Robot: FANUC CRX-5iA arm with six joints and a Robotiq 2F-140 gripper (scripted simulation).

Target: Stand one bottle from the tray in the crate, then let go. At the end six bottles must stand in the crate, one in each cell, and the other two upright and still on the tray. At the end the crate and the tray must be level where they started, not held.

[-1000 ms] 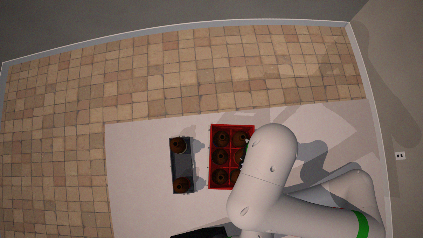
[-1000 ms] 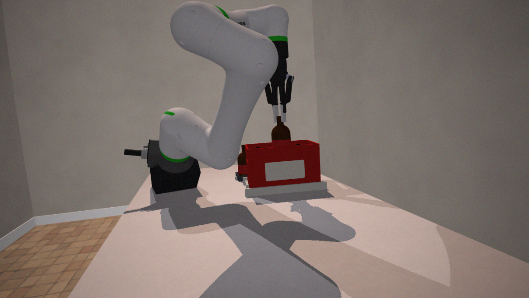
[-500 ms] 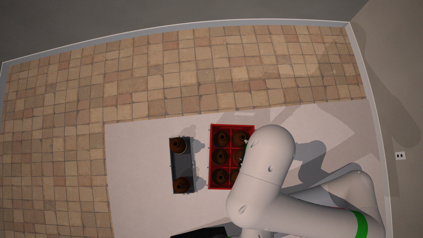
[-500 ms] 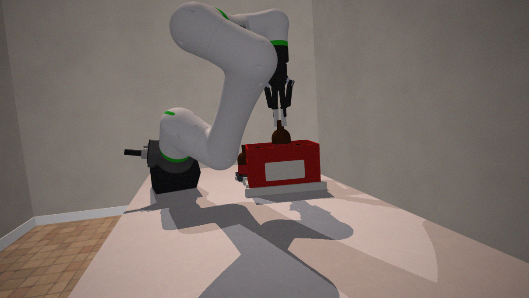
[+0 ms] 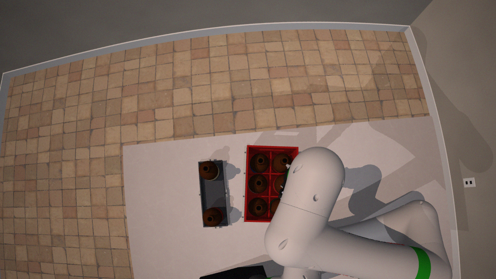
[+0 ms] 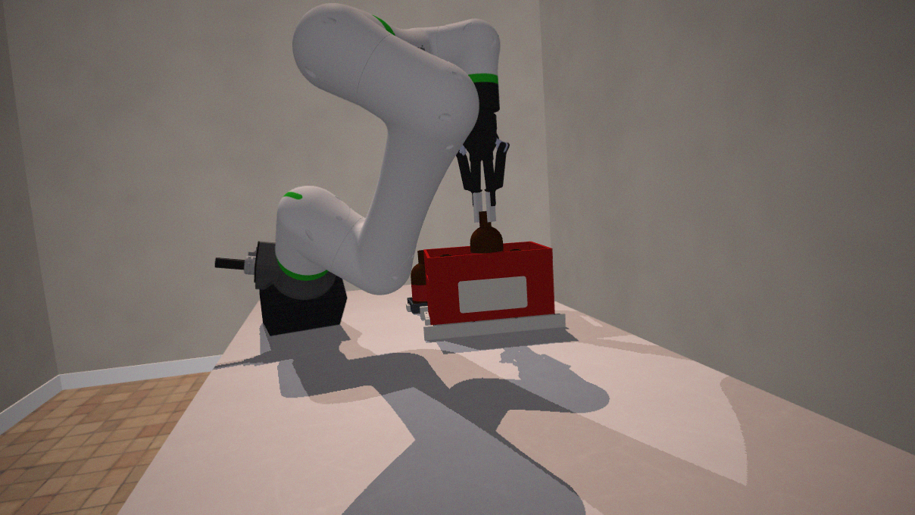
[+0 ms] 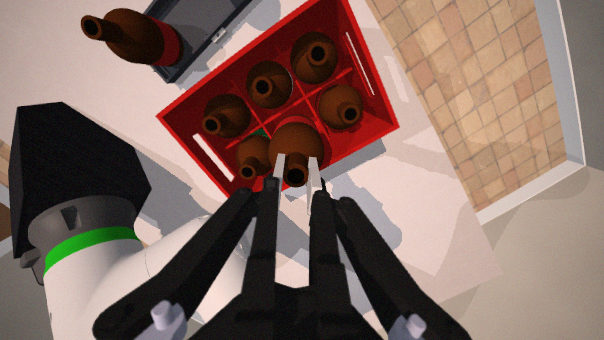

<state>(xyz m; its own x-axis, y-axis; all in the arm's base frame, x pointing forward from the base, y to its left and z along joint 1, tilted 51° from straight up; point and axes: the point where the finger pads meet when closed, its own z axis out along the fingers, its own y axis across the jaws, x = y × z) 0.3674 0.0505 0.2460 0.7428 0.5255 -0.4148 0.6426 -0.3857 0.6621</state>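
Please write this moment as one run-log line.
gripper: shut on bottle neck | held bottle: upright, partly inside crate | release: not yet

The crate (image 5: 245,183) (image 6: 489,288) (image 7: 205,86) near the bench's long edge by the tiles looks like smooth, satin red plastic. The bottles (image 5: 258,207) (image 6: 486,240) (image 7: 315,57) look like smooth brown glass, softly shiny. The tray (image 5: 201,194) (image 7: 172,80) has a matt, dark finish. The bench (image 5: 166,207) (image 6: 358,460) (image 7: 420,220) looks smooth and matt to its corners. The floor tiles (image 5: 138,104) (image 6: 95,441) (image 7: 450,100) look like rough, matt stone.
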